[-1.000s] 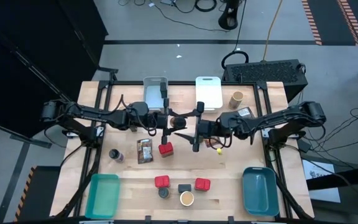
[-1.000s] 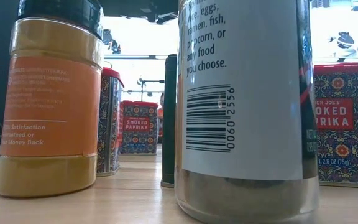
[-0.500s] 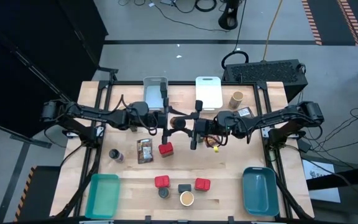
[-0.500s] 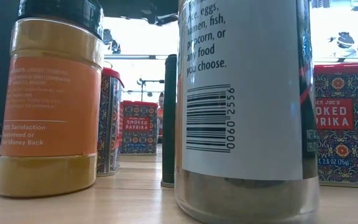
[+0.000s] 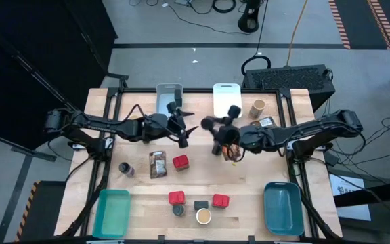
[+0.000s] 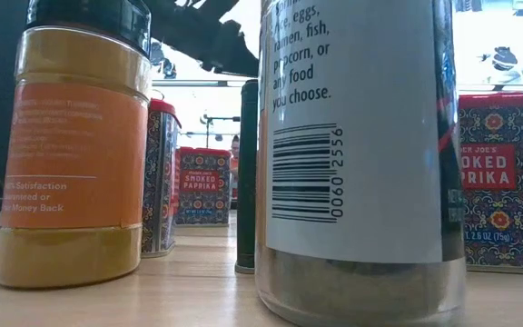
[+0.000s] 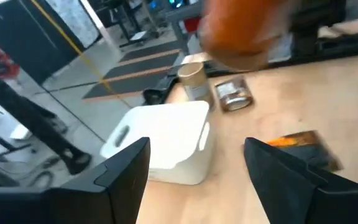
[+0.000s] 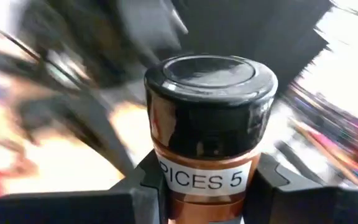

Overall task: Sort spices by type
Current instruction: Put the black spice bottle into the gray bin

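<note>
- Sorting looks barely started: teal bin at 7 o'clock and blue bin at 5 o'clock show nothing inside; can't see anything in the grey bin or white bin at 12 o'clock either.
- Right end effector is pinching a black-capped jar of orange-brown spice, held above mid-surface, slightly toward 1 o'clock.
- Left end effector is spread, holding nothing, just at 9 o'clock of the right one, near the grey bin.
- Still loose: three red tins, one near centre and two at 6 o'clock; packet beside the centre tin; dark jar toward 8 o'clock; tan-topped jar at 6 o'clock; one more jar and a flat packet toward 1 o'clock.
- My read: one jar in transit, nearly everything else left to group.
</note>
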